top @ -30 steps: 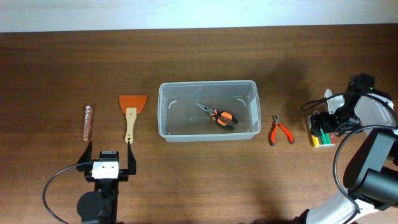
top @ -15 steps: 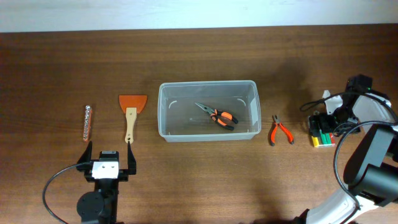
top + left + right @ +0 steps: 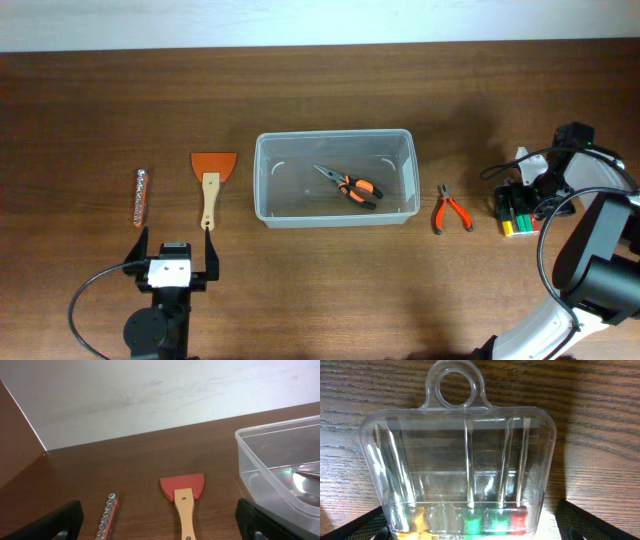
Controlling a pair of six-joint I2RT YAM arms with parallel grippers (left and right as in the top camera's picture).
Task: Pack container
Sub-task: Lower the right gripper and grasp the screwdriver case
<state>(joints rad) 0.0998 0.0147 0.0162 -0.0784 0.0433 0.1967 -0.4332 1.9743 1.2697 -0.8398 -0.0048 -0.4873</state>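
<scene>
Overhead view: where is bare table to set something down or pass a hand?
Bare: the strip of table behind the container, and the front stretch right of the left gripper. Crowded: the right end, where the right gripper hangs over the clear case beside the red pliers.

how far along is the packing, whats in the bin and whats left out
Done: one pair of orange-and-black pliers lies inside the container.
In hand: nothing. The right gripper is open over the clear case of coloured pieces. The left gripper is open, just short of the scraper.
Left: the red pliers, clear case, scraper and rail of small metal pieces all lie outside the container.
</scene>
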